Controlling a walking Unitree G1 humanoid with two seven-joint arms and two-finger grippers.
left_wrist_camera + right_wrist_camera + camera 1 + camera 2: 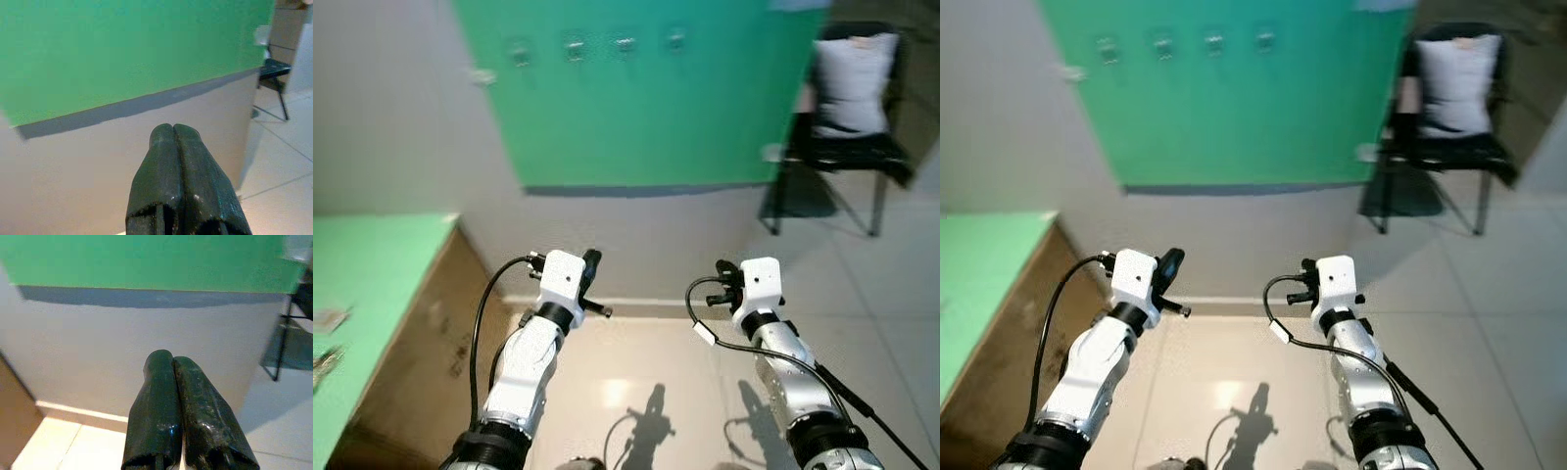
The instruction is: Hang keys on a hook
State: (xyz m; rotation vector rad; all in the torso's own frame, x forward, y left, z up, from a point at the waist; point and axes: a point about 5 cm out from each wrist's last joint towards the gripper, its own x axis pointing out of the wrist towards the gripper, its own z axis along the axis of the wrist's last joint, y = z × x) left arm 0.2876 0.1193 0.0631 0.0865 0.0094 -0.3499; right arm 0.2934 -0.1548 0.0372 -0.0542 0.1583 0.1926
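Keys [325, 364] were left unpicked on the green table [382, 245], both grippers [173, 129] [168, 357] pressed closed and empty, so a reach leftward was called for.

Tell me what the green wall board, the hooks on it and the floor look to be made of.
Green board: matte, evenly painted panel, probably wood or fibreboard. Hooks: small silvery pieces, likely metal, too blurred to confirm. Floor: pale glossy tiles, with grout lines and sharp arm shadows.

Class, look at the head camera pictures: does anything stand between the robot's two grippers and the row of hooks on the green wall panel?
Nothing visible does. The left gripper and right gripper, both shut and empty, are raised before the bare grey wall, and the row of small metal hooks on the green wall panel sits above them.
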